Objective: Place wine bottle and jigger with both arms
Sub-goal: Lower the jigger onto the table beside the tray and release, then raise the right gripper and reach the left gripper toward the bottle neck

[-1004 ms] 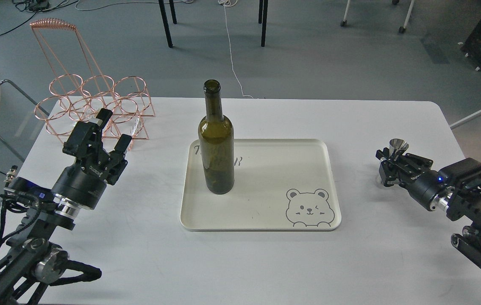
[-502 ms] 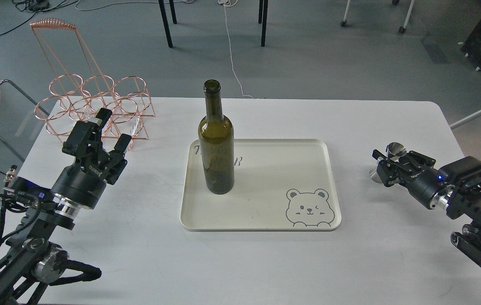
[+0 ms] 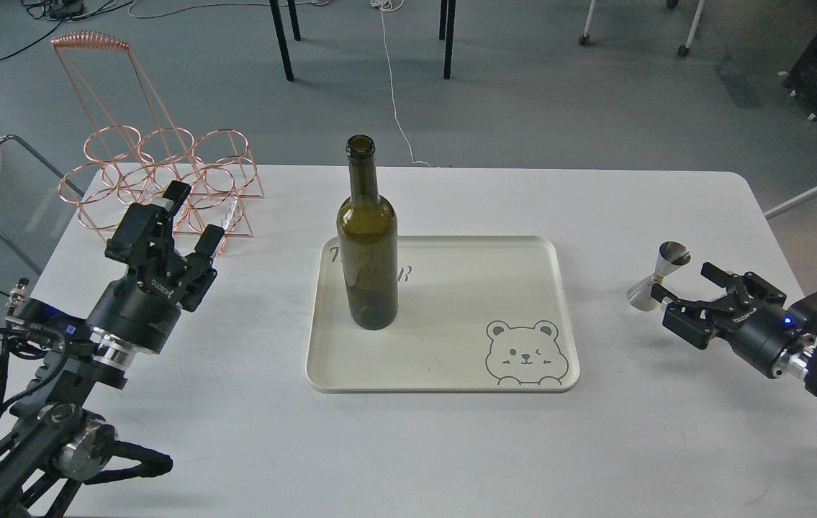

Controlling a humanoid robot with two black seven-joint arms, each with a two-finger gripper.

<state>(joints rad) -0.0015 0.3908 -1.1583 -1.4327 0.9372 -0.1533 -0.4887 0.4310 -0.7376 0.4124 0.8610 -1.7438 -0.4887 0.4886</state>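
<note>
Care was needed: right jaws [image 3: 689, 284] gaped just beside the small shiny steel hourglass jigger [image 3: 660, 277] standing upright on the white bench [image 3: 451, 446], left jaws [image 3: 188, 216] also apart.

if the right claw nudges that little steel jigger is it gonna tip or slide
The jigger would probably tip: it stands upright on the table, and its waist is narrow. Its polished steel looks slick, so it may slip from the open right claw. Once down, its cone shape would likely roll in a curve.
</note>
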